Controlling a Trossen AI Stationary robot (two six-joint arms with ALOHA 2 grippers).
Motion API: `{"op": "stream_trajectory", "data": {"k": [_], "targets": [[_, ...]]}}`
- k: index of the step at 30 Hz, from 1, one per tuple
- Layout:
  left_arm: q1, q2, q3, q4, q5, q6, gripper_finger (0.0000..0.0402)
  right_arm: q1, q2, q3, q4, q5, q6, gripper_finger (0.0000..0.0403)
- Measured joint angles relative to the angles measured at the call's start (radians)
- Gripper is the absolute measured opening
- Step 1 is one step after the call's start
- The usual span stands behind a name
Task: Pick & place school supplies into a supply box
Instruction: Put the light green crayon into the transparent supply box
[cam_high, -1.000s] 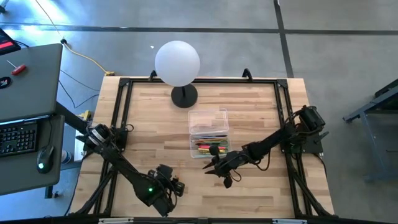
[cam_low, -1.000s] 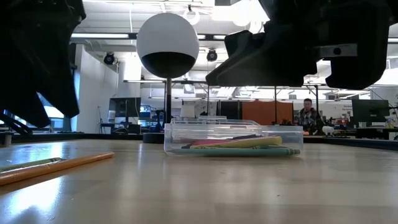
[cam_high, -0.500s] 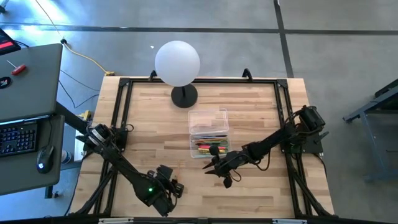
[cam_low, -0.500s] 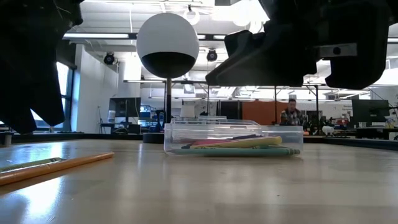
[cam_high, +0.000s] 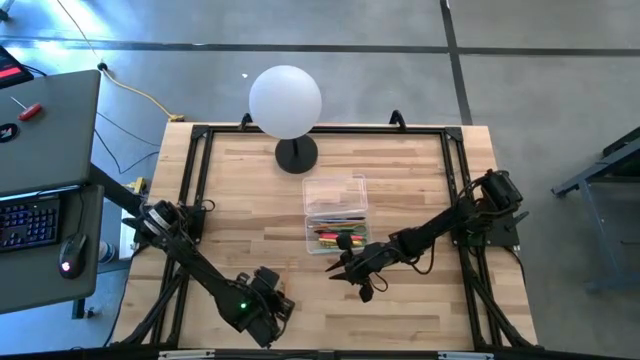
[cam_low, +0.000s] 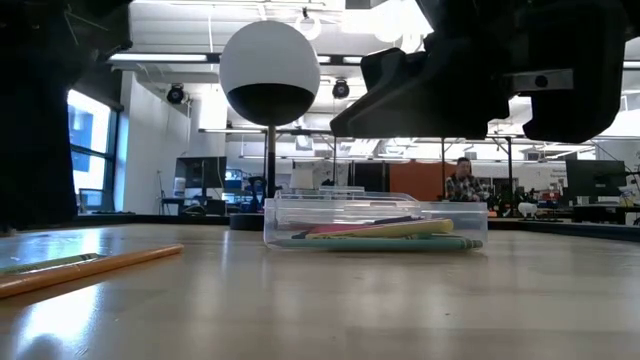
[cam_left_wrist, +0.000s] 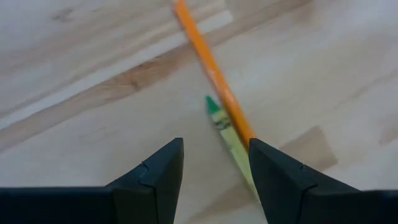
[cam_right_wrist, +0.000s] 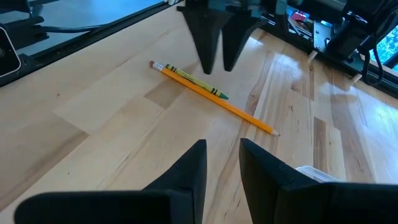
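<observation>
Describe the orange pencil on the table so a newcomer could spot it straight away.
Start at the white globe lamp at the table's far edge, then cross the clear supply box to the near left corner, where the left hand hovers, open. Below it lies the orange pencil, long and with an eraser, touching a shorter yellow-green crayon.

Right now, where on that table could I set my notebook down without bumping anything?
The bare wood between the lamp base and the table's left rail, or right of the clear box. The near edge is crowded: left gripper over a pencil and a crayon, right gripper beside the box.
</observation>
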Motion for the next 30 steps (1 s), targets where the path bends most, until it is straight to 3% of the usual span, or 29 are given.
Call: {"op": "stream_trajectory", "data": {"k": [4,11,18,30], "targets": [[0.0,0.012,-0.001,0.014,0.04,0.001,0.0214,0.0,0.0,0.0,0.0,0.0,0.0,0.0074],[-0.014,0.038,0.001,0.062,-0.043,-0.071,0.0214,0.0,0.0,0.0,0.0,0.0,0.0,0.0074],[-0.014,0.094,0.005,0.074,-0.038,-0.088,0.0214,0.0,0.0,0.0,0.0,0.0,0.0,0.0074],[-0.012,0.088,0.005,0.015,0.116,-0.106,0.0213,0.0,0.0,0.0,0.001,0.001,0.0,0.0074]]}}
